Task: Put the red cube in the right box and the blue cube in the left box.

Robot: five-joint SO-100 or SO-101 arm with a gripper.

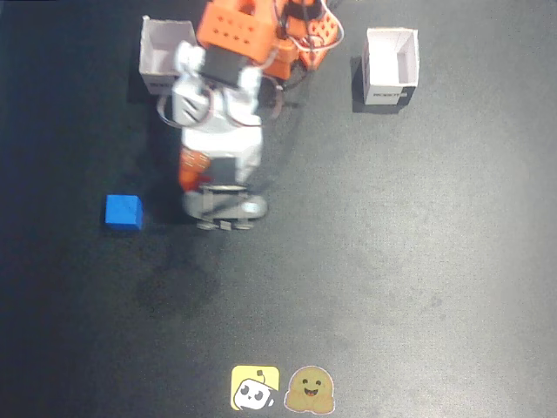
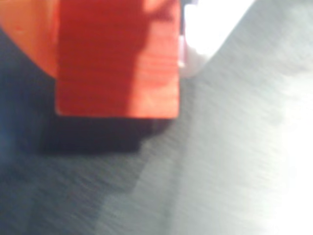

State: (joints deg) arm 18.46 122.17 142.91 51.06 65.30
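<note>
Overhead, saw a dark tabletop (image 1: pixel 418 261) with the arm (image 1: pixel 222 96) reaching down from the top edge of the fixed view. Found the blue cube (image 1: pixel 124 212) lying flat on the tabletop, left of the arm's lower end, near it but apart from it. Noted two white open boxes near the top edge: the left box (image 1: pixel 161 54) partly hidden behind the arm, the right box (image 1: pixel 390 65) well clear of it. Could not see inside the left box well enough to tell its contents. Spotted two stickers (image 1: pixel 283 389) side by side at the bottom edge, one yellow, one tan.

Up close, in the wrist view, met the red cube (image 2: pixel 117 63) filling the upper left, sharp lower edge level, dark shadow right beneath it on the grey surface. Made out an orange finger (image 2: pixel 27 34) pressed against the cube's left side and a pale finger (image 2: pixel 188 54) touching its right side. Judged the fingers clenched on the red cube, one on each flank. Could not tell from the blur whether the cube rested on the tabletop or hung just above it.

Looked for the red cube in the fixed view and failed to find it, the spot being hidden under the arm's grey lower end (image 1: pixel 224 207).
</note>
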